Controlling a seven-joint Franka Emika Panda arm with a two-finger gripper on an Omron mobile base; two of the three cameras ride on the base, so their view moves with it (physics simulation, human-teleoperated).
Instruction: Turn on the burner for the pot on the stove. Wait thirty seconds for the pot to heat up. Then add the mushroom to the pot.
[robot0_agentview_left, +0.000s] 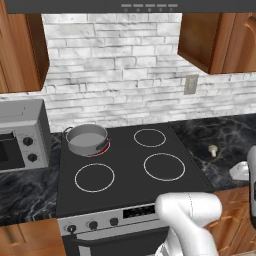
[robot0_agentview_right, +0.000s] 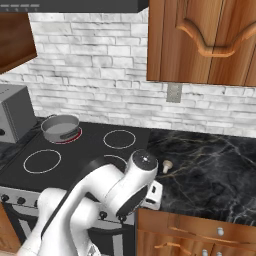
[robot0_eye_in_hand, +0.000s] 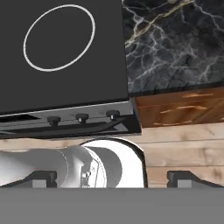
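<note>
The pot sits on the burner at the far left corner of the stove, grey steel, upright, a red tinge peeking out along its near right rim. The right base view catches the same red arc under the pot on the burner. Three plain white rings mark the rest of the black glass, all bare.

Over to the mushroom: it stands on the dark marble desk to the right of the stove, well back from the desk's front edge, well apart from the pot. From the right base view the mushroom shows just past the arm's white elbow, cap up, on the desk.

Along the stove's silver front panel run black knobs and a dark display; nothing on it can be read. The hand view looks down over the stove's front right corner, one white ring, three knobs and the wooden floor below. The pincer shows its two dark tips spread wide at the bottom, nothing between them.

At the left edge stands the grey box oven; a wall outlet sits on the white brick above the desk
</note>
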